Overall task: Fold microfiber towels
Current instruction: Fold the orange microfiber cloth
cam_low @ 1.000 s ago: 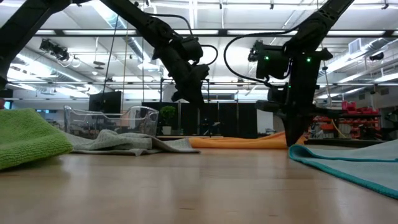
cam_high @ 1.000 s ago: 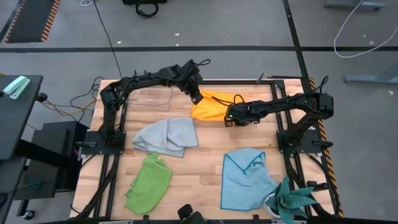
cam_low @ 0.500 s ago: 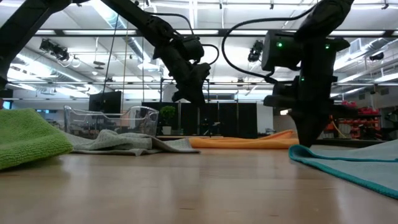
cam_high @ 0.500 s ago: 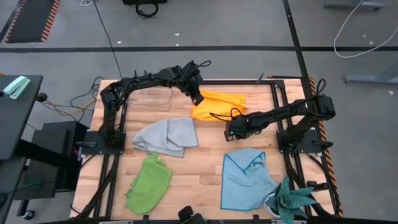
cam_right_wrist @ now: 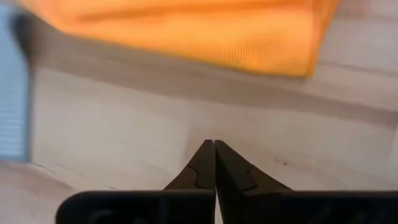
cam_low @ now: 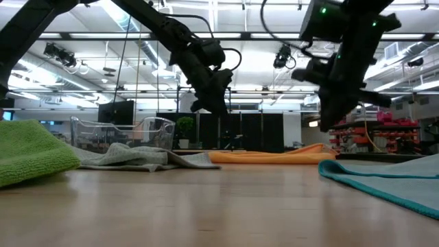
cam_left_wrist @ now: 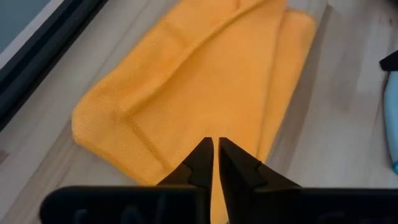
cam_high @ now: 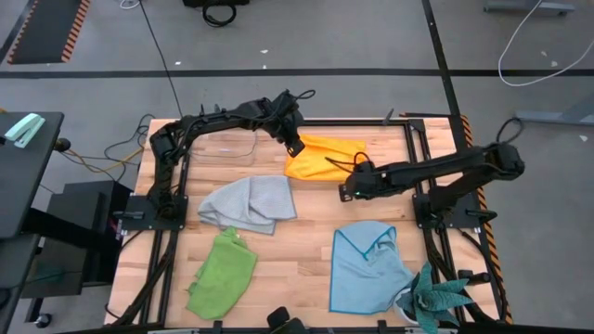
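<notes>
The orange-yellow towel (cam_high: 320,158) lies folded in layers on the table at the far middle; it also shows in the left wrist view (cam_left_wrist: 205,81). My left gripper (cam_high: 295,146) hovers shut above its far left part, clear of it in the low view (cam_low: 216,104). My right gripper (cam_high: 345,192) is shut and raised (cam_low: 334,127) over bare wood just off the towel's near edge (cam_right_wrist: 249,43). The grey towel (cam_high: 251,202), the lime green towel (cam_high: 223,274) and the light blue towel (cam_high: 368,264) lie rumpled on the table nearer the front.
A clear plastic box (cam_high: 227,148) stands at the far left, beside the left arm. A teal spiky plant (cam_high: 436,301) stands at the near right corner. Bare wood (cam_high: 311,218) shows between the orange, grey and blue towels.
My right gripper, low at the orange towel's near edge, has slid a little toward the table's near edge and then risen clear of the table. The orange towel stays flat.
</notes>
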Tool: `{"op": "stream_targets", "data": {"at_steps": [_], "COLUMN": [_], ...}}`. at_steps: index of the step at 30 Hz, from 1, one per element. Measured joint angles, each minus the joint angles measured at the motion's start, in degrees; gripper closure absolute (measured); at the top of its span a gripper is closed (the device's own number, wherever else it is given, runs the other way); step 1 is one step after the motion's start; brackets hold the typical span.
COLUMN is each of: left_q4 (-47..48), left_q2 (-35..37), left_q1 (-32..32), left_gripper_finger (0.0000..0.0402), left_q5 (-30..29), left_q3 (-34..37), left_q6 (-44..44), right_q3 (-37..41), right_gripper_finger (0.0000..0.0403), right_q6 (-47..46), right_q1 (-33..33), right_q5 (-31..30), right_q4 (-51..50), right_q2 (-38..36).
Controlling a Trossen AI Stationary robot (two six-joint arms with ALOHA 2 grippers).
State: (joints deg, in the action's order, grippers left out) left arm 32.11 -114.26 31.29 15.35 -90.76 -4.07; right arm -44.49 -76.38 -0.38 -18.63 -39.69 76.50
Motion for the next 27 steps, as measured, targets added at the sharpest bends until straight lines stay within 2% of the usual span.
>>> {"op": "stream_targets", "data": {"at_steps": [5, 9, 18, 23, 27], "left_q4": [-2.4, -4.3, -5.8, -5.4, -3.7], "left_q2": [0.0, 0.0, 0.0, -1.5, -3.2], "left_q1": [0.0, 0.0, 0.0, 0.0, -0.1], "left_gripper_finger": [0.0366, 0.0366, 0.0362, 0.0372, 0.0383], "left_q5": [4.3, 7.0, 6.4, 5.2, 1.2], "left_q3": [0.0, 0.0, 0.0, 0.0, 0.0], "left_q6": [-0.9, -1.1, -0.1, -1.7, -1.3], "right_q3": [0.0, 0.0, 0.0, 0.0, 0.0], "right_gripper_finger": [0.0396, 0.0399, 0.0401, 0.0402, 0.0402], "right_q6": [0.0, 1.2, 4.5, 4.8, 4.6], "right_q1": [-1.4, -4.2, -9.3, -11.8, -13.1], "right_q5": [-1.9, -2.6, -0.1, -0.1, 0.1], "right_q4": [0.2, 0.2, 0.6, 5.0, 9.7], "right_q2": [-4.9, -5.6, 1.2, 5.2, 8.2]}}
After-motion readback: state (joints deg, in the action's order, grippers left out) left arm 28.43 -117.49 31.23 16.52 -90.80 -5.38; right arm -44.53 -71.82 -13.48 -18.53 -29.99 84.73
